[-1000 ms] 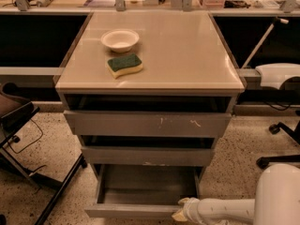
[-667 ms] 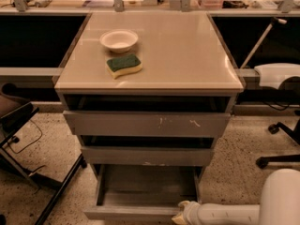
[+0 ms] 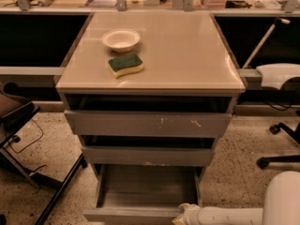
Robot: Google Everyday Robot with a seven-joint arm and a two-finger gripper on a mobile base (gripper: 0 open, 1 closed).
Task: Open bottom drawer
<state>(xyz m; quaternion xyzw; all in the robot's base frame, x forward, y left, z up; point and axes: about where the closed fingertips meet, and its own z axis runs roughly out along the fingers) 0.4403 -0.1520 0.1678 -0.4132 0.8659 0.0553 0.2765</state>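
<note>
Sliding farther out, bottom drawer (image 3: 127, 215), claw (image 3: 180, 219) lower at its front edge

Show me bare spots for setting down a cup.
The cabinet top is bare right of the bowl and sponge; those two crowd its left side. The bottom drawer looks bare inside too, though the gripper sits at its front right edge.

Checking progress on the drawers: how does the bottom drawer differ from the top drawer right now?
The bottom drawer is pulled far out, showing its tray floor; the top drawer is out only slightly. The bottom drawer's front is plain; the top drawer's has white scratch marks. Both are grey and handleless. The gripper sits at the bottom drawer's front edge.
</note>
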